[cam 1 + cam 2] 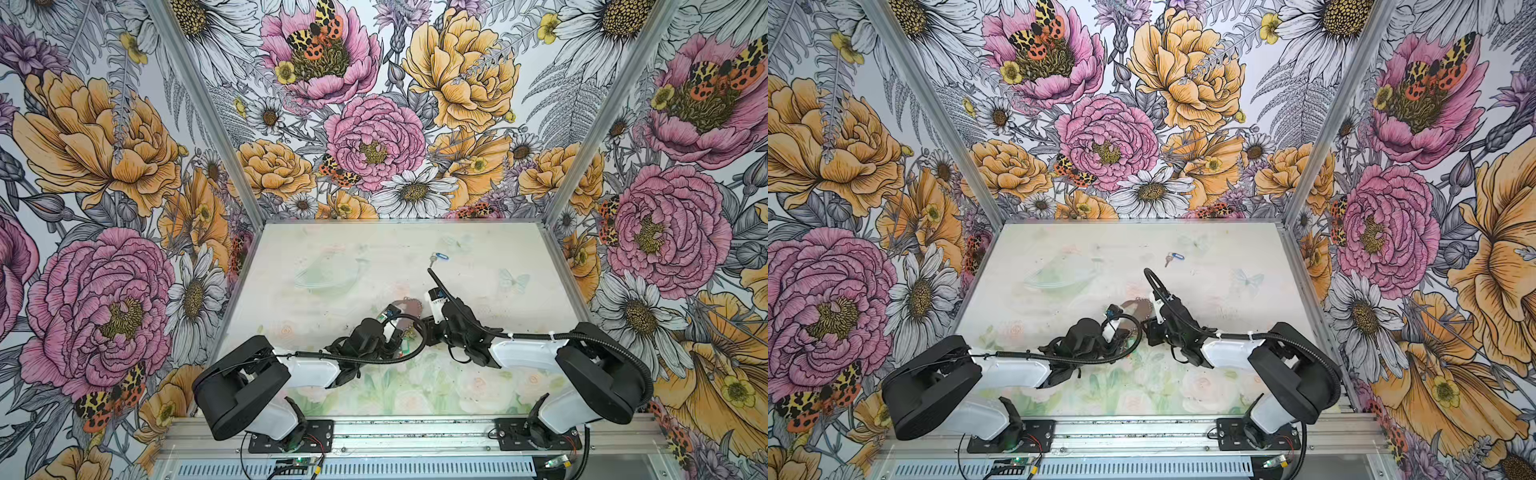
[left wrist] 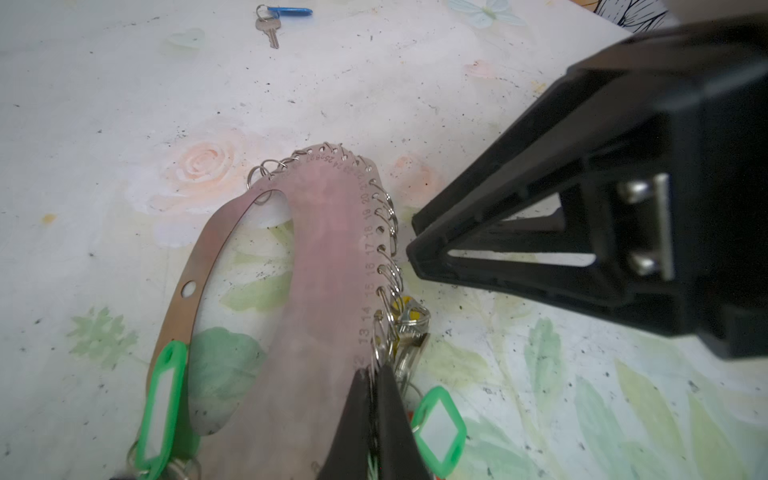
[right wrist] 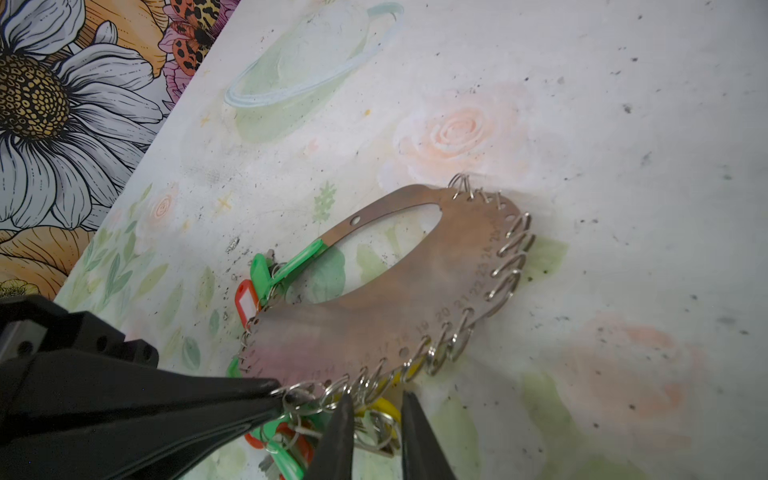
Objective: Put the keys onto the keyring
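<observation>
The keys (image 1: 438, 257) (image 1: 1172, 258) (image 2: 274, 20), a small silvery key on a blue tag, lie alone on the table far behind both grippers. The keyring (image 2: 324, 249) (image 3: 395, 299) (image 1: 409, 307), a flat brownish oval band edged with wire rings, is held tilted over the table mid-front. My left gripper (image 2: 376, 374) is shut on the keyring's edge, pinching a wire ring there. My right gripper (image 3: 376, 409) sits at the same edge just beside it. Its jaws stand a little apart, with a yellow tag (image 3: 384, 405) and a loose ring in the gap.
Keys with green (image 2: 438, 432), red (image 3: 246, 301) and yellow tags hang bunched on the keyring's rings by the grippers. Floral walls (image 1: 124, 208) close in the table on three sides. A metal rail (image 1: 395, 432) with the arm bases runs along the front.
</observation>
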Controlling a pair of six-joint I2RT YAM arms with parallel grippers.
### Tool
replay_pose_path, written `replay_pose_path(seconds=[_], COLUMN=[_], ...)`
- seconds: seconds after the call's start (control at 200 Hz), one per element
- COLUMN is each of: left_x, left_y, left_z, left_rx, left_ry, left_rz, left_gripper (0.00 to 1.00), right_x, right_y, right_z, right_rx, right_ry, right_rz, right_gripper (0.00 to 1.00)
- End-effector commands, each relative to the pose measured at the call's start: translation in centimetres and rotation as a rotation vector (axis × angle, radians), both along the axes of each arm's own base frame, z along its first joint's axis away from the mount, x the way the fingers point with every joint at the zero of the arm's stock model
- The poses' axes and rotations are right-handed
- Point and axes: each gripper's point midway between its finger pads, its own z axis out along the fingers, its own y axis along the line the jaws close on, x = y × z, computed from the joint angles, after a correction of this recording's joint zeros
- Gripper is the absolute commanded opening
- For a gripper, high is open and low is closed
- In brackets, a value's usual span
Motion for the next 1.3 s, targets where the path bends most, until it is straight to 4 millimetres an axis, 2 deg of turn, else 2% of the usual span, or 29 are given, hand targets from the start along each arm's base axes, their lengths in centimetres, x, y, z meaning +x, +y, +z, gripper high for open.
replay_pose_path(seconds=[0.0,0.3,0.57,0.881,1.296], left_x=[-0.1,-0.1,-0.2,-0.2,-0.2], left_y=[-0.8,-0.8,-0.9,-0.8,-0.7], left_z=[0.8,0.9,1.0,1.0,1.3], left_rx=[-0.034,-0.036,-0.042,-0.043,-0.051], left_ry=[-0.009,-0.014,-0.017,-0.019,-0.027], left_rz=[-0.014,-0.016,-0.019,-0.017,-0.011], left_gripper=[0.00,0.00,0.00,0.00,0.00], right_x=[0.4,0.2,0.2,-0.2,-0.1], right_y=[1.0,1.5,2.0,2.4,2.2], right_z=[0.7,0.1,-0.1,0.0,-1.0], right_rx=[0.049,0.068,0.084,0.115,0.085], right_ry=[-0.013,0.009,0.023,0.050,0.086], right_rz=[0.001,0.019,0.032,0.043,0.019], right_gripper=[0.22,0.22,0.18,0.20,0.21])
